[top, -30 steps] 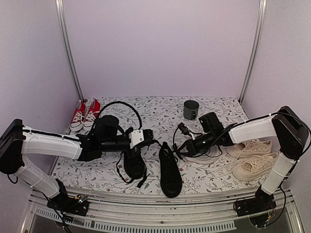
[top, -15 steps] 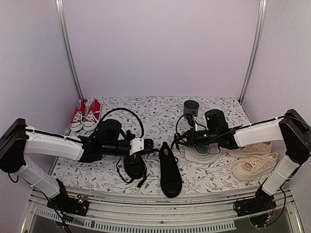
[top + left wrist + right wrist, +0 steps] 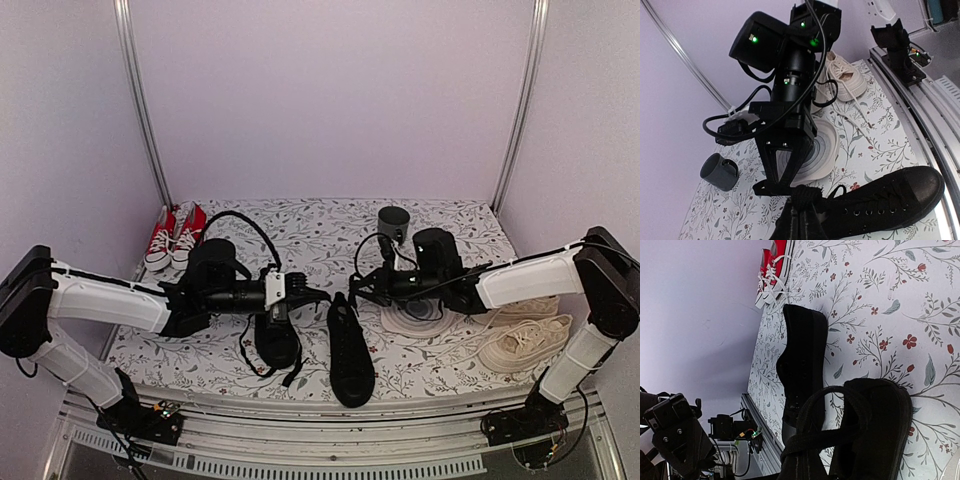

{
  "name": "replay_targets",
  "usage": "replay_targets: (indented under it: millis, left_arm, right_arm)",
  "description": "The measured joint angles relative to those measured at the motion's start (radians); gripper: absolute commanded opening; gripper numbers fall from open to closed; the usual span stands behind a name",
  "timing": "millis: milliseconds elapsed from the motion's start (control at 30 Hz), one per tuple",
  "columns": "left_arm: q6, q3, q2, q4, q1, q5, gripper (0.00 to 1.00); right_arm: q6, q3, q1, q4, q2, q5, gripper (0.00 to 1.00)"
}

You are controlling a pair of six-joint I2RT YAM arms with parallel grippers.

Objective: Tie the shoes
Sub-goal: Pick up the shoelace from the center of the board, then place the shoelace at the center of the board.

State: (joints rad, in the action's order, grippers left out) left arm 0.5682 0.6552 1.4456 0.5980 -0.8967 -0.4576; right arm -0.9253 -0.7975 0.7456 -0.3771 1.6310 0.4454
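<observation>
Two black shoes lie at the table's front, one on the left [image 3: 275,340] and one on the right [image 3: 350,360]. My left gripper [image 3: 305,295] and right gripper [image 3: 357,290] face each other just above the right shoe's collar, each shut on a black lace. In the left wrist view my left gripper [image 3: 799,217] pinches the lace under a bunched knot [image 3: 809,196], beside the right shoe [image 3: 885,205]. The right gripper [image 3: 779,186] hangs over it, clamping a lace end. In the right wrist view a lace loop [image 3: 830,395] arches up from the right gripper [image 3: 807,465], with the left shoe [image 3: 802,365] behind.
Small red-and-white sneakers [image 3: 175,235] stand at the back left. A grey mug [image 3: 393,225] is at the back centre, and a white ringed plate [image 3: 410,318] lies under the right arm. Cream sneakers [image 3: 525,340] sit at the right. Loose laces trail from the left shoe.
The right gripper has moved left toward the right shoe's collar. The left gripper has drawn back slightly to the left. The lace between them looks tighter.
</observation>
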Motion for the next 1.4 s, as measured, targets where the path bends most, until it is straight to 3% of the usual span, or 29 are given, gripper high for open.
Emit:
replay_targets:
  millis: [367, 1167, 1233, 1400]
  left_arm:
    - [-0.019, -0.01, -0.005, 0.097, 0.0, -0.053, 0.0]
    - [-0.042, -0.01, 0.036, 0.167, 0.0, -0.054, 0.0]
    - [-0.042, -0.01, 0.041, 0.167, 0.0, -0.052, 0.0]
    - [-0.042, -0.01, 0.061, 0.168, 0.0, -0.045, 0.0]
  right_arm:
    - [-0.034, -0.007, 0.011, -0.013, 0.031, -0.009, 0.01]
    - [-0.05, 0.033, 0.055, 0.087, 0.031, 0.159, 0.02]
    - [-0.026, 0.03, 0.055, 0.129, 0.031, 0.169, 0.04]
    - [0.074, -0.027, 0.055, 0.29, 0.033, 0.181, 0.23]
